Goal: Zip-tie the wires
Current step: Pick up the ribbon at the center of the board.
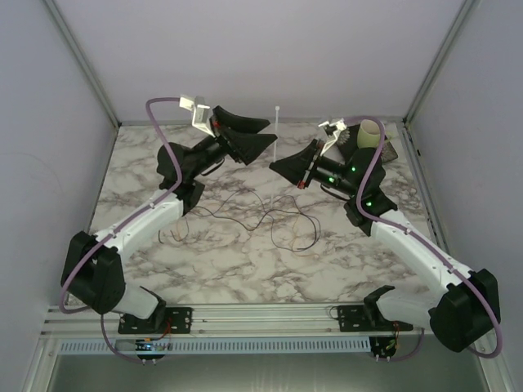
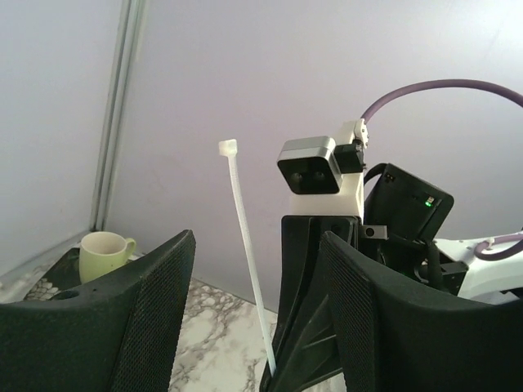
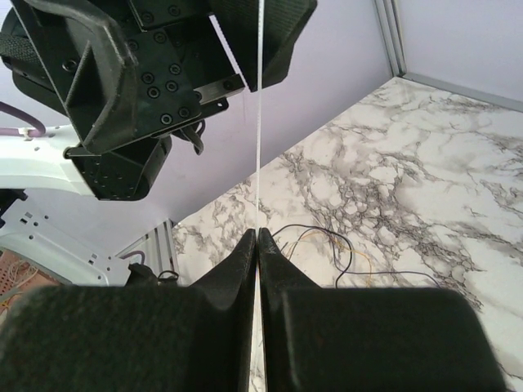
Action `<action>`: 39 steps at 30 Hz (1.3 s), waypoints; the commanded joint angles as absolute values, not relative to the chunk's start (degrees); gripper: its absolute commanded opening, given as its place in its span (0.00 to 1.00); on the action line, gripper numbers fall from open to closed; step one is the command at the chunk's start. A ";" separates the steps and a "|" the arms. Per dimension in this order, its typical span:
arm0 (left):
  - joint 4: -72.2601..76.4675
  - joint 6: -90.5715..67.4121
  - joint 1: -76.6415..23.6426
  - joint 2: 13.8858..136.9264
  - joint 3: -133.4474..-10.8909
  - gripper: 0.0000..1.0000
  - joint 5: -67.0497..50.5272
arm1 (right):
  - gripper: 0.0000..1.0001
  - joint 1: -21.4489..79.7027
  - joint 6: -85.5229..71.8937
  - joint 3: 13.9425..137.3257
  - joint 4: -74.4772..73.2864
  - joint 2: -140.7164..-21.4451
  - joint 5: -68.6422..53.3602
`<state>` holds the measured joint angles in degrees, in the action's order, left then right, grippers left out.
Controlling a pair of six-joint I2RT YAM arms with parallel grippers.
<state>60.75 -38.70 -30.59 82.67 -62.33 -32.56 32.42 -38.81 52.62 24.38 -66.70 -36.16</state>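
My right pincer (image 3: 257, 238) pinches the thin white plastic zip tie (image 3: 259, 122) upright — my left pincer (image 1: 257, 134) gapes wide near it; hair-thin dark wires (image 1: 270, 214) sprawl on the marbled counter (image 1: 245, 273).

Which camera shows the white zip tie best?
Left wrist: the zip tie shows nearly whole, head on top, against the plain wall. Top external shows only a tiny upright sliver; right wrist an edge-on line pinched in the shut right gripper.
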 commanded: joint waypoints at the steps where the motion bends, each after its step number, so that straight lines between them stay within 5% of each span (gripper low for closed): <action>1: 66.82 -40.95 -30.50 84.55 -65.06 0.65 -35.08 | 0.00 33.46 -38.35 54.08 25.97 -66.80 -37.69; 12: 66.85 -39.80 -30.50 88.22 -69.20 0.59 -35.74 | 0.00 34.01 -38.99 52.64 27.47 -67.28 -38.36; 24: 67.00 -39.81 -30.50 88.99 -71.38 0.31 -36.82 | 0.00 34.10 -38.35 51.80 26.41 -66.58 -37.21; 32: 67.57 -40.16 -30.47 88.88 -69.44 0.27 -37.11 | 0.00 34.10 -38.65 51.94 26.97 -66.27 -36.64; 39: 67.83 -40.34 -30.45 88.96 -68.18 0.14 -37.46 | 0.00 34.10 -38.81 52.03 27.28 -66.12 -36.44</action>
